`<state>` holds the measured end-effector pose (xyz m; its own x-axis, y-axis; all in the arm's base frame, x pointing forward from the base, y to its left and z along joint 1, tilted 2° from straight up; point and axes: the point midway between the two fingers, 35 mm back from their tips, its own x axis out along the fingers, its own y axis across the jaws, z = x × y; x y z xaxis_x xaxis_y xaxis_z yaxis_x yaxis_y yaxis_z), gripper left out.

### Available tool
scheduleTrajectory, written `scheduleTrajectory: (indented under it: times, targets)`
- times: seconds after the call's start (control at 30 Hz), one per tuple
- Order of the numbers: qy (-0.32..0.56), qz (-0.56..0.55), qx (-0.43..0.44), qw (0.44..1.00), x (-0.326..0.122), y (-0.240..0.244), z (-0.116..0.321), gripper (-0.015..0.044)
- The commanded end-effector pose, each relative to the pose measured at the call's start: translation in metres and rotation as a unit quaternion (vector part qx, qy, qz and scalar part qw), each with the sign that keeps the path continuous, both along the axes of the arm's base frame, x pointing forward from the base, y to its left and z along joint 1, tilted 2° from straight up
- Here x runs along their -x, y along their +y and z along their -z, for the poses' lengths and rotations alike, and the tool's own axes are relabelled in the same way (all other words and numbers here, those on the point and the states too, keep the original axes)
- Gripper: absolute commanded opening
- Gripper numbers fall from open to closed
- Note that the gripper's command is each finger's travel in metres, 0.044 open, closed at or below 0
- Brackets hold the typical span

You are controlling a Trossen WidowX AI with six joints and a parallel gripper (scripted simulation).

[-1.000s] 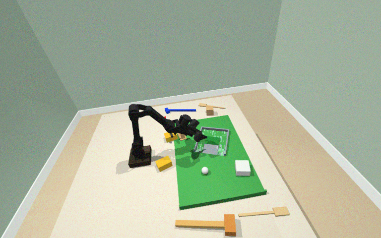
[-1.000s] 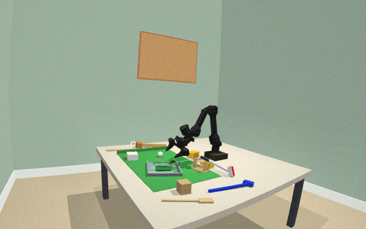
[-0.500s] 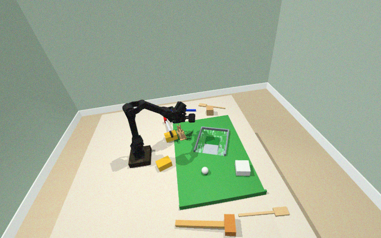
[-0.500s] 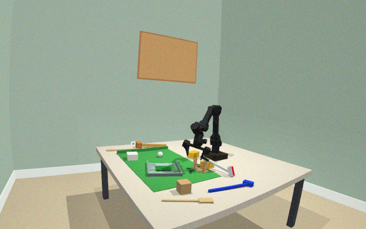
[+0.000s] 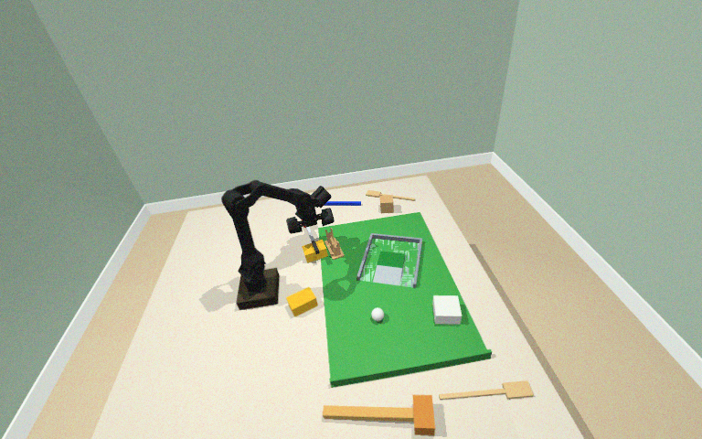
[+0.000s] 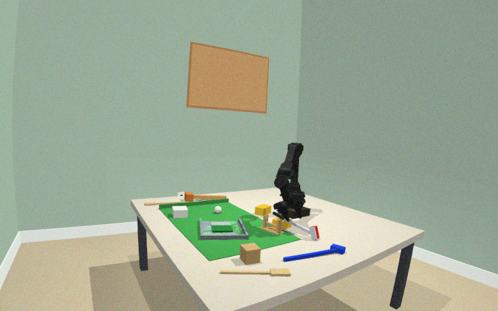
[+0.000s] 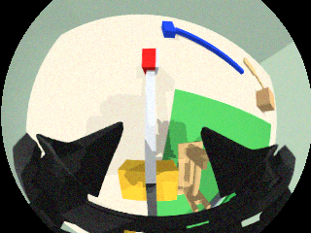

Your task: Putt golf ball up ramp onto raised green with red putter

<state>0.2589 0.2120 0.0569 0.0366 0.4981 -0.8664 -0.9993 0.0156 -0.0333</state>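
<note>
The red putter [image 6: 314, 232] [image 7: 149, 59] has a red and white head on the table and a pale shaft; its dark grip end is raised over a yellow block [image 5: 307, 254] [image 7: 130, 182]. My gripper [image 5: 310, 221] [image 7: 163, 128] is open and empty above the putter, whose shaft runs between the fingers in the wrist view. The white golf ball [image 5: 377, 314] [image 6: 217, 209] rests on the green mat [image 5: 356, 351] [image 6: 216, 253]. The raised green [image 5: 391, 259] [image 6: 222, 229] is a dark patch inside grey walls, with the grey ramp [image 5: 388, 275] on its ball side.
A wooden stand [image 5: 335, 248] [image 6: 272, 230] is beside the yellow block. Another yellow block [image 5: 302, 300] [image 6: 262, 209] is near the arm's base. A blue mallet [image 6: 312, 254] [image 7: 168, 29] and brown cube [image 6: 250, 253] are at the far end. A white block [image 5: 446, 308] sits on the mat.
</note>
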Motion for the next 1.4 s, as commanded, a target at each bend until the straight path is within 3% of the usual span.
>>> scheduleTrajectory:
  times: [0.0, 1.37]
  targets:
    - [0.016, -0.037, 0.001, 0.999, 0.013, 0.004, 0.000, 0.0440]
    - [0.016, -0.037, 0.000, 0.999, 0.015, 0.036, 0.055, 0.0440]
